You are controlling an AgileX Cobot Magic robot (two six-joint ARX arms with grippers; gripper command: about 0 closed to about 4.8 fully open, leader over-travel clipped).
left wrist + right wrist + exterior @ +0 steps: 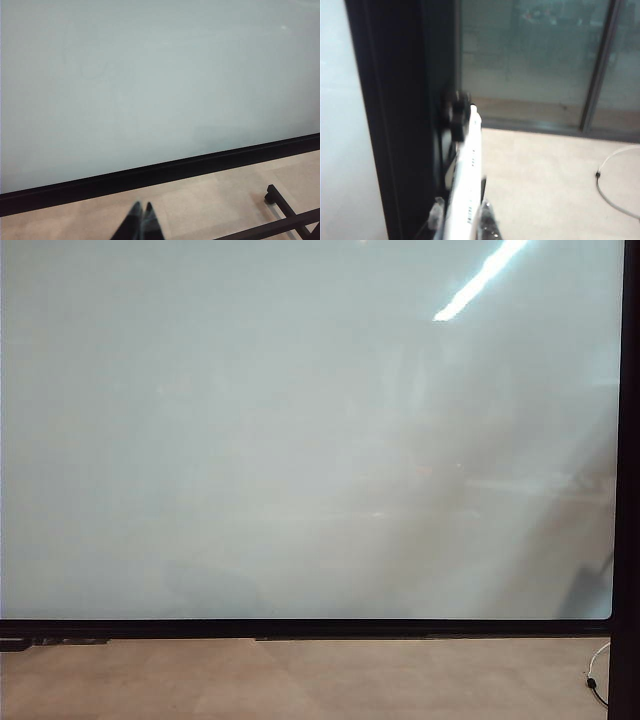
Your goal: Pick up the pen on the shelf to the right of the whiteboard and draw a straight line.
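Right gripper [462, 227] sits beside the whiteboard's [300, 440] black right frame, fingers pinching one white pen [466, 175] that points away along the frame; its dark barrel print is too blurred to read. Left gripper [141, 220] hangs low before the board's bottom edge, tips pressed together. One board, no stroke visible. One white cable [615, 185] lies on the floor.

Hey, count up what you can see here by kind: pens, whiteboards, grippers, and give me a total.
Pens: 1, the pen
Whiteboards: 1, the whiteboard
Grippers: 2, the left gripper and the right gripper
Total: 4
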